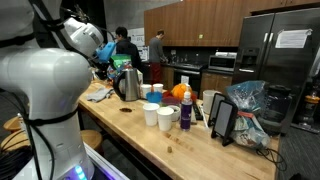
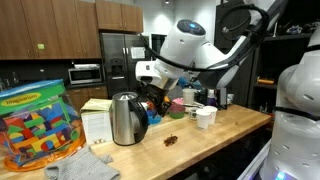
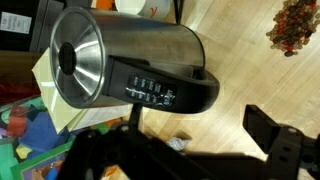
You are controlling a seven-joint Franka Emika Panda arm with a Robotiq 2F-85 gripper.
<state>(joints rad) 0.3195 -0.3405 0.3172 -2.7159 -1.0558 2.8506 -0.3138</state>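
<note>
A white robot arm reaches over a long wooden counter [image 1: 190,150] in a shared kitchen, its black gripper [image 2: 156,100] hanging just above and beside the black handle [image 3: 172,92] of a stainless steel electric kettle [image 2: 124,120]. The kettle stands upright towards one end of the counter, handle turned to the gripper. In the wrist view the jaws are spread wide with nothing between them, one dark finger [image 3: 272,138] well clear of the handle. Next to the kettle, at the counter's end, stands a clear plastic tub of coloured blocks [image 2: 35,125], with a pale cardboard box [image 2: 97,122] between them. A small pile of loose brown and red bean-like pieces lies on the wood near the kettle's base. Further along the counter stand white paper cups [image 1: 152,113], and beyond them a crumpled blue plastic bag [image 1: 245,100]. A steel refrigerator [image 1: 280,50] stands behind.
</note>
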